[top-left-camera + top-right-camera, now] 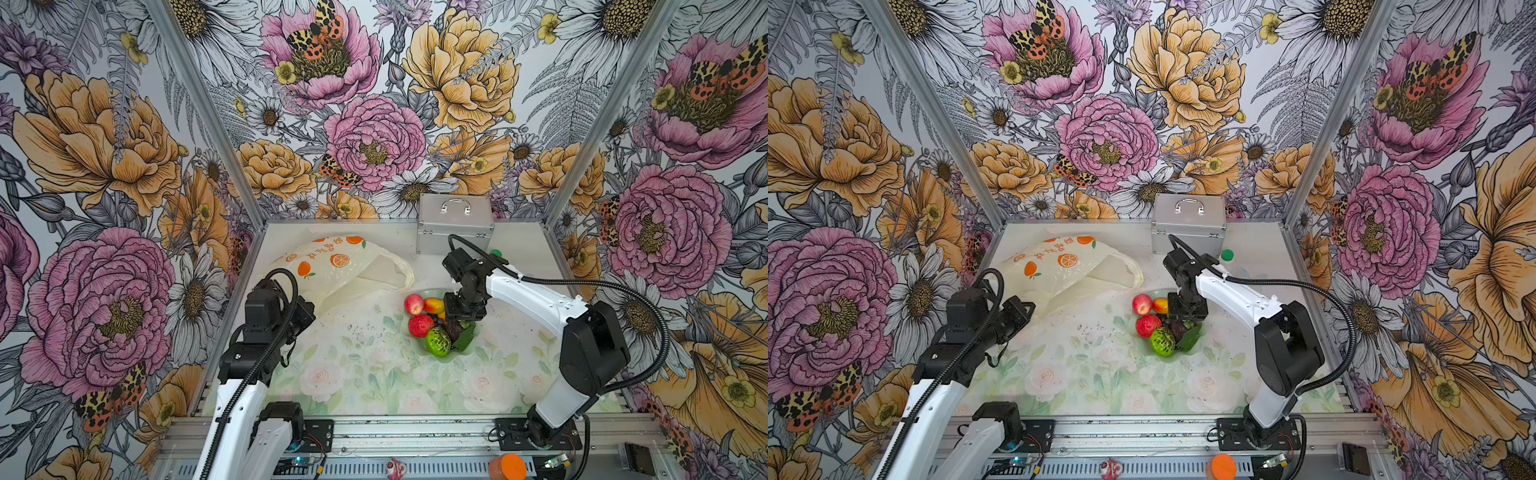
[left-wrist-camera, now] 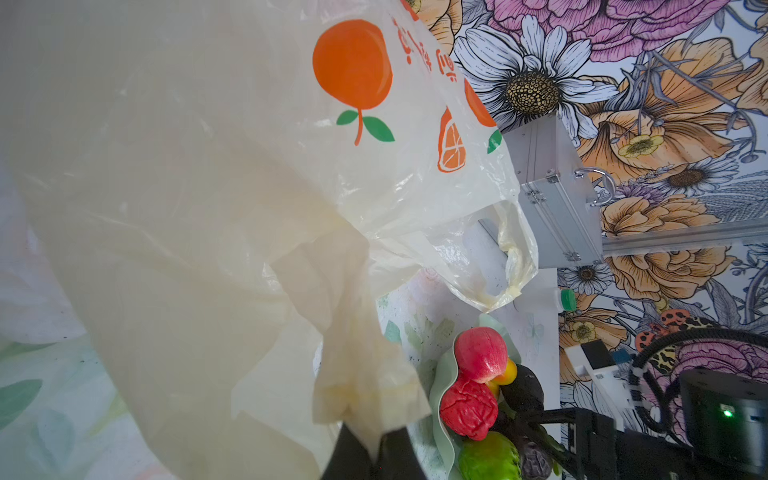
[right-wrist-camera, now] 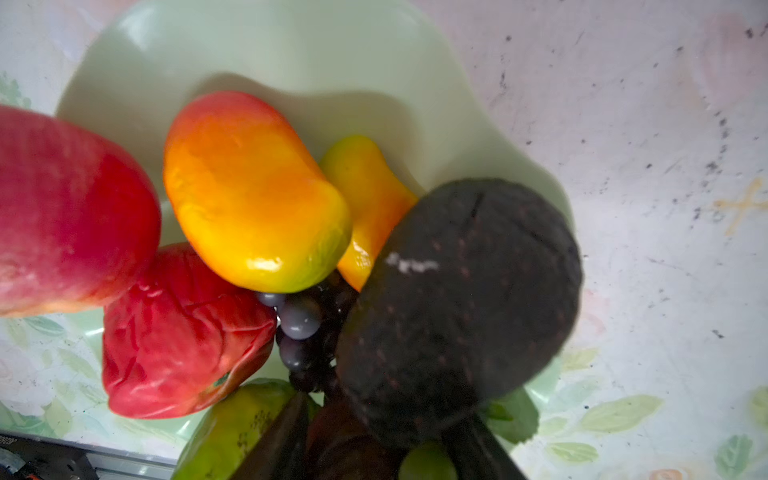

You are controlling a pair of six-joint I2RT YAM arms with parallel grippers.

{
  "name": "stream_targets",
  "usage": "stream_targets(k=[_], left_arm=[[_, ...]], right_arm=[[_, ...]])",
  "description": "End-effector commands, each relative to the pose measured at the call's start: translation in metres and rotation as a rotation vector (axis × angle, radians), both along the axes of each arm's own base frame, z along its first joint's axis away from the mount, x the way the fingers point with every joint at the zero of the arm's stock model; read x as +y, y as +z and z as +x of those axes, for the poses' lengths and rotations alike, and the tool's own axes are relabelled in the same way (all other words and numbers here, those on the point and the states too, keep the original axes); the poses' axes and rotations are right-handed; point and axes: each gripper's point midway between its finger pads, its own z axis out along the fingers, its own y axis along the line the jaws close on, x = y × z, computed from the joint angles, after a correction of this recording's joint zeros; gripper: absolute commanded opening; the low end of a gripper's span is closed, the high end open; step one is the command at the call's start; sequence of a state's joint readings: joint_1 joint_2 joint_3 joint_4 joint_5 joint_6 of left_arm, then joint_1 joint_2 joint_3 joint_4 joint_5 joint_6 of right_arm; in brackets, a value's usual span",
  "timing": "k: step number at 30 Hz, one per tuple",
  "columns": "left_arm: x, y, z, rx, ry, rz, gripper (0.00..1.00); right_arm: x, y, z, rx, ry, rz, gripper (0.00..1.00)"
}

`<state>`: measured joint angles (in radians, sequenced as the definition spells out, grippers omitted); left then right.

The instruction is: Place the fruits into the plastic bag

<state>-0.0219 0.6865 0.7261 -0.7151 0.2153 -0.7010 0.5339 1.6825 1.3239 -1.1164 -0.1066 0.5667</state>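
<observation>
The cream plastic bag point(image 1: 332, 266) point(image 1: 1059, 266) with orange prints lies slumped at the back left. My left gripper point(image 1: 309, 309) point(image 2: 376, 453) is shut on a bunched fold of the plastic bag point(image 2: 208, 187) at its near edge. A pale green dish point(image 1: 446, 358) point(image 3: 291, 50) holds the fruits: apple point(image 1: 414, 304) point(image 3: 70, 216), mango point(image 1: 433, 305) point(image 3: 249, 195), a wrinkled red fruit, a lumpy green fruit, grapes point(image 3: 299, 320) and leaf point(image 1: 465, 338). My right gripper point(image 1: 459, 318) point(image 3: 384, 411) points down into the dish, its fingers on either side of the dark avocado point(image 3: 461, 291) point(image 2: 523, 388).
A silver metal case point(image 1: 455, 224) stands against the back wall, with a small green cap point(image 1: 495, 252) beside it. An orange object point(image 1: 507, 467) and a small pink one point(image 1: 395, 467) sit on the front rail. Flowered walls close in three sides.
</observation>
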Motion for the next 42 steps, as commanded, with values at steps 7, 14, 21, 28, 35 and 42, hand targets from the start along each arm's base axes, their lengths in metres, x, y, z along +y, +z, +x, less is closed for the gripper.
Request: stream_targets(k=[7,14,21,28,35,42], left_arm=[[0.001,0.009,0.001,-0.018,0.000,-0.004,0.00],[0.001,0.010,0.002,-0.018,0.004,-0.009,0.00],[0.002,0.011,0.001,-0.022,0.008,-0.014,0.00],[0.002,0.011,0.001,-0.023,0.013,-0.017,0.00],[0.002,0.011,0.000,-0.022,0.018,-0.021,0.00],[0.002,0.011,-0.002,-0.025,0.022,-0.026,0.00]], right_arm=[[0.002,0.018,0.003,-0.061,0.007,0.024,0.46],[0.003,0.029,0.007,-0.092,-0.004,0.047,0.46],[0.002,0.043,0.012,-0.112,-0.022,0.099,0.58],[-0.003,0.047,-0.007,-0.076,-0.029,0.118,0.91],[-0.009,0.026,-0.024,-0.017,-0.033,0.094,0.91],[-0.004,0.017,-0.019,-0.030,-0.039,0.104,0.87]])
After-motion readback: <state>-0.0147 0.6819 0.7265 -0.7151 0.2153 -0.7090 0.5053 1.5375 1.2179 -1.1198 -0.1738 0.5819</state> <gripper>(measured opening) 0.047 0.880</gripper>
